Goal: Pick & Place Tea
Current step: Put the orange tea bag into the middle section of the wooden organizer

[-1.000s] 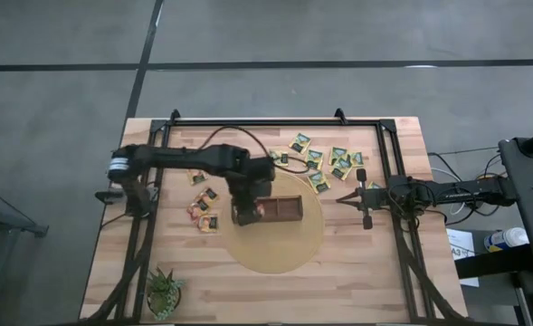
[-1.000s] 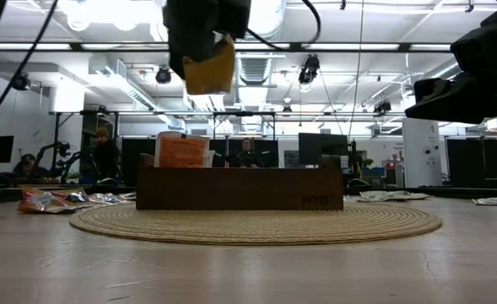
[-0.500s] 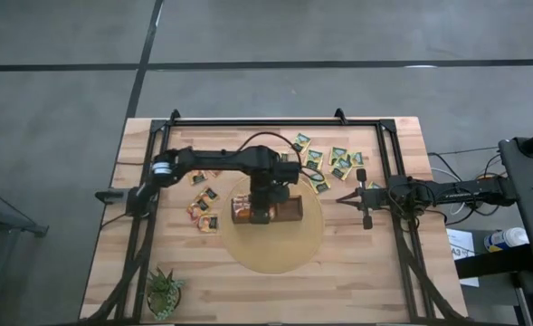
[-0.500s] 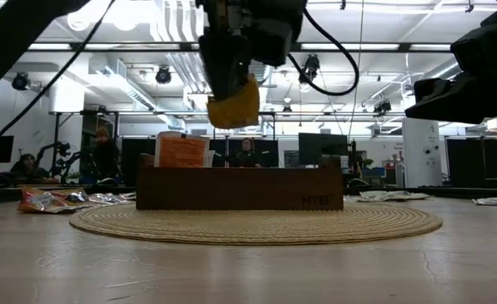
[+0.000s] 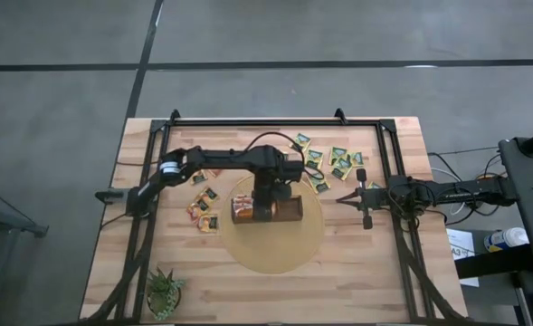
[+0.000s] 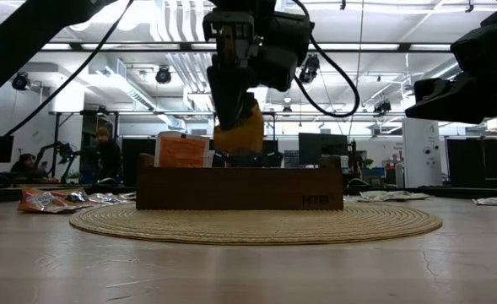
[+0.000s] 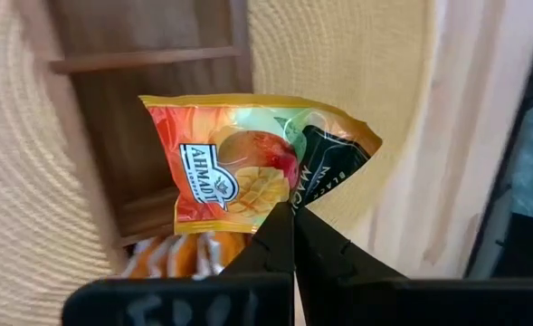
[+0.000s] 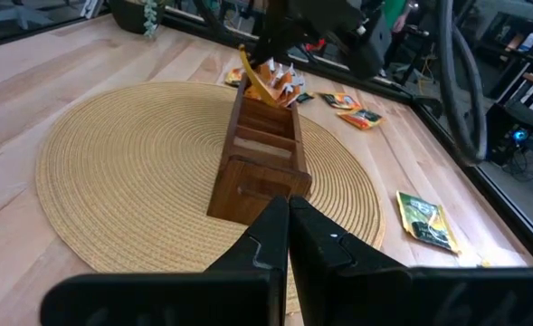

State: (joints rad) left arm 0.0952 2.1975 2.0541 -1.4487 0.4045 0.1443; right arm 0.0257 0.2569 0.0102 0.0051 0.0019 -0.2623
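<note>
- Left tool (image 7: pixel 291 217) pinching orange-and-green square foil tea sachet (image 7: pixel 248 163), above long dark-brown wooden box (image 5: pixel 268 210).
- Right tool (image 5: pixel 340 199) pressed together, empty, at box's 3 o'clock.

Wooden box (image 6: pixel 240 187), long and dark, on a round woven mat (image 6: pixel 255 224) on the worktop (image 6: pixel 248 270). Orange sachets (image 6: pixel 181 152) upright at one end. Left gripper (image 6: pixel 235 127) above the box, clamped on a yellow-orange sachet (image 6: pixel 240 135). Loose sachets (image 6: pixel 50 199) lie beside the mat.
</note>
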